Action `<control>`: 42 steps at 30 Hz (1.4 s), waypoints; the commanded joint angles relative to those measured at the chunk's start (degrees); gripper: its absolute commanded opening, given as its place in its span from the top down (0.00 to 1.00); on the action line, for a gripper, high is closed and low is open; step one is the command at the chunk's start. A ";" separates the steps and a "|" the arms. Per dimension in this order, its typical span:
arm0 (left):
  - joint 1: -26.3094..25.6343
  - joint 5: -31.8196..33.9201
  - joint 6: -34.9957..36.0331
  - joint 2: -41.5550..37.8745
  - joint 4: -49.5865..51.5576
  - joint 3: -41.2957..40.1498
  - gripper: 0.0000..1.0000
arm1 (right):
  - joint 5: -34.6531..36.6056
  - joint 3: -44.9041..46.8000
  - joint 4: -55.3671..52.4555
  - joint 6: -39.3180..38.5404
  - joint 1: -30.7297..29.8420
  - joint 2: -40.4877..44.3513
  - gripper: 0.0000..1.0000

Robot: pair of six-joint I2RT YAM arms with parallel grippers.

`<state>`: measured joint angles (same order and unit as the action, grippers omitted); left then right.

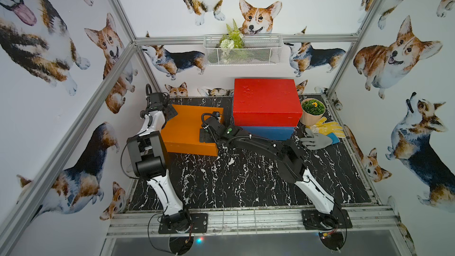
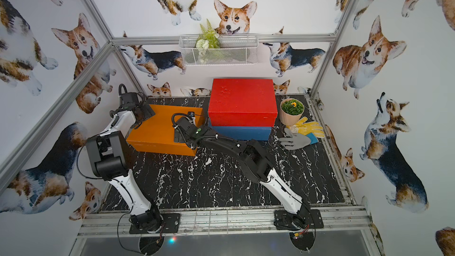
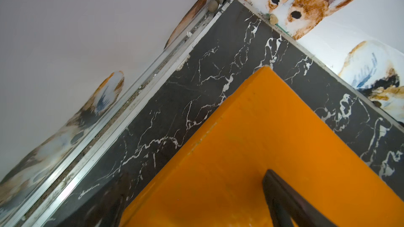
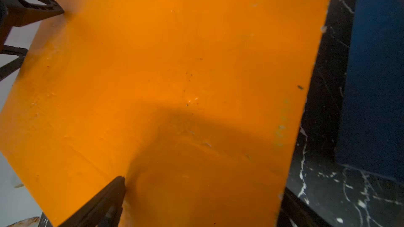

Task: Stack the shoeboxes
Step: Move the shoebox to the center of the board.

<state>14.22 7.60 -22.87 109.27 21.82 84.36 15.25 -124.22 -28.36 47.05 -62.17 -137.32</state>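
2 of the 3 shoeboxes are already stacked: the red box [image 1: 266, 99] sits on the blue box [image 1: 268, 132], at about 1 o'clock on the marble table [image 1: 246, 181]. The orange box [image 1: 187, 129] lies alone on the table at about 10 o'clock, near the stack with a narrow gap between them.

I judge the task about half done. The orange box is not yet lifted, and its place is on top of the red one.

The left gripper [image 1: 171, 112] is at the box's 10 o'clock corner with its fingers spread. The right gripper [image 1: 209, 131] is at the 3 o'clock edge, and its jaws are wide apart across that edge. Neither pinches anything, and the box seems to rest flat.
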 commanded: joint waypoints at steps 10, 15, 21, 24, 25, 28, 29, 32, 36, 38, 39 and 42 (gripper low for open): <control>-0.66 -4.48 -9.12 -21.09 15.05 -23.95 0.05 | -0.76 19.61 8.83 2.83 -5.63 12.54 0.00; -1.30 -7.05 -11.73 -32.06 17.25 -30.49 0.04 | 0.22 29.36 12.16 4.04 -6.94 17.78 0.00; -3.05 -10.37 -13.29 -42.89 18.32 -34.96 0.02 | 1.29 42.32 17.68 6.44 -7.22 25.24 0.00; -4.56 -10.90 -14.12 -46.44 17.84 -38.77 0.00 | 2.11 47.69 19.47 7.51 -7.28 28.36 0.00; -5.03 -10.64 -14.21 -47.17 17.73 -39.36 0.00 | 2.44 49.24 19.90 7.84 -7.33 29.33 0.00; -5.87 -11.06 -14.62 -48.11 18.78 -39.82 0.00 | 3.25 53.23 20.97 8.39 -7.27 32.11 0.00; -6.55 -11.22 -15.06 -48.27 19.34 -39.83 0.00 | 3.56 54.22 21.14 8.54 -7.33 33.03 0.00; -10.62 -11.42 -16.05 -48.80 18.34 -40.44 0.00 | 4.73 57.30 21.53 8.92 -7.30 35.66 0.00; -16.41 -7.52 -17.06 -47.32 20.10 -38.60 0.00 | 5.57 60.46 22.12 9.46 -7.32 38.67 0.00; -16.91 -6.52 -17.23 -46.48 21.81 -37.04 0.00 | 5.82 60.99 22.12 9.31 -7.34 39.54 0.00; -16.93 -6.16 -17.01 -46.35 22.47 -36.39 0.00 | 5.88 61.02 21.88 9.21 -7.27 39.85 0.00; -16.86 -3.64 -15.68 -46.34 24.06 -33.68 0.00 | 5.76 60.62 21.38 8.79 -7.33 40.35 0.00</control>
<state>-2.31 8.71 -36.25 62.81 38.54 48.69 22.55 -63.37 -7.75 55.46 -69.23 -97.49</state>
